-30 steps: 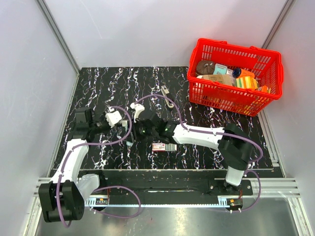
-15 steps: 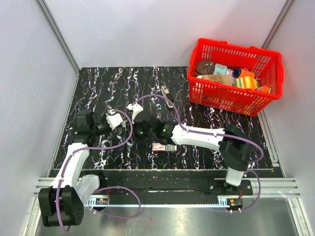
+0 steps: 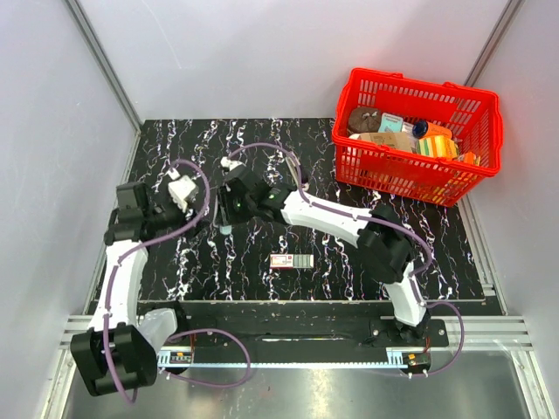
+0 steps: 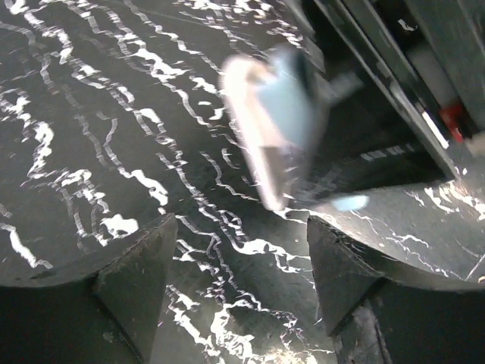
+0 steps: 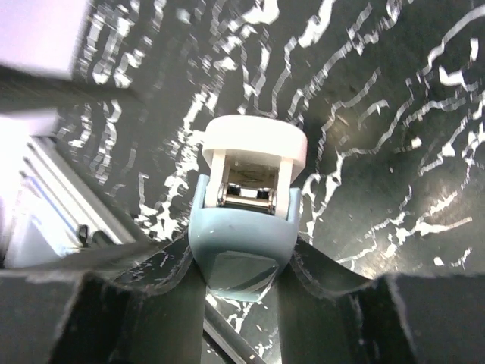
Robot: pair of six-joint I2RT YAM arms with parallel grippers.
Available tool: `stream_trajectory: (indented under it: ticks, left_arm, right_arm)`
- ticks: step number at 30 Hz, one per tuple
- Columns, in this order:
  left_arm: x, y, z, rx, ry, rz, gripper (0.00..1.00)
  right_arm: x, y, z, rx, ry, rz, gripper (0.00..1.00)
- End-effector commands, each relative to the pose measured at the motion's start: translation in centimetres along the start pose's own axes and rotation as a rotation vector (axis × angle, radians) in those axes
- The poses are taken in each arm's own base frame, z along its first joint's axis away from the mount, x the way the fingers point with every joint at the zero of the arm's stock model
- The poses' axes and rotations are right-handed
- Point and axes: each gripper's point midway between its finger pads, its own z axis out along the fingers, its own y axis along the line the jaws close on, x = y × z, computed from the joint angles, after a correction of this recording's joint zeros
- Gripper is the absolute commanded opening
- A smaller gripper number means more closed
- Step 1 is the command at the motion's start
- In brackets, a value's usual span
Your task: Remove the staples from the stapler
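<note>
A light-blue and white stapler [image 5: 246,205] is pinched between my right gripper's [image 5: 241,262] fingers, white end pointing away, with a metal channel showing inside it. From above, only a sliver of the stapler [image 3: 225,228] shows under the right gripper [image 3: 229,209], left of the table's centre. My left gripper [image 4: 241,227] stands open with nothing between its fingers. The stapler [image 4: 276,121] appears blurred just ahead of it. In the top view the left gripper [image 3: 197,201] sits a little to the left of the stapler. A short grey strip with a red-and-white end [image 3: 291,261], possibly staples, lies near the front edge.
A red basket [image 3: 384,179] filled with packets stands at the back right. A slim grey metal piece [image 3: 297,171] lies on the black marbled table [image 3: 175,148] just left of the basket. Purple cables loop around both arms.
My left gripper has opened and drawn back to the left, away from the stapler. The right gripper has carried the stapler toward the back left. The grey strip has not moved.
</note>
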Motion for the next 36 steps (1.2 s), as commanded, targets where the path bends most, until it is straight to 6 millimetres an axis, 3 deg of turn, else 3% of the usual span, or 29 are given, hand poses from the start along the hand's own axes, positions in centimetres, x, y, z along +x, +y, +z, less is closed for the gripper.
stream_trajectory:
  ticks: [1, 8, 17, 23, 27, 29, 33, 36]
  left_arm:
    - [-3.1, 2.9, -2.0, -0.012, -0.067, -0.177, 0.77]
    - [-4.9, 6.3, -4.5, -0.044, -0.121, -0.291, 0.86]
    - [-4.3, 6.9, -4.6, -0.141, -0.132, -0.289, 0.87]
    - [-3.8, 6.6, -4.6, -0.146, -0.126, -0.294, 0.87]
    - [-3.6, 6.4, -4.6, -0.147, -0.123, -0.283, 0.87]
    - [-3.4, 6.4, -4.5, -0.148, -0.120, -0.288, 0.88]
    - [-3.1, 6.6, -4.3, -0.144, -0.115, -0.300, 0.88]
    - [-2.9, 6.6, -4.1, -0.144, -0.109, -0.302, 0.88]
  right_arm:
    - [2.2, -0.8, -0.2, 0.061, 0.123, 0.012, 0.00]
    - [4.3, -1.7, 1.9, 0.081, 0.267, 0.035, 0.00]
    - [5.7, -4.1, 7.2, 0.169, 0.369, 0.063, 0.00]
    - [5.9, -5.6, 10.5, 0.159, 0.374, 0.135, 0.09]
    - [5.9, -5.7, 11.0, 0.130, 0.373, 0.162, 0.29]
    - [5.4, -4.8, 10.9, 0.093, 0.359, 0.161, 0.49]
    - [3.5, -3.3, 10.1, 0.043, 0.316, 0.146, 0.75]
    - [2.2, -2.6, 9.3, 0.030, 0.292, 0.138, 0.81]
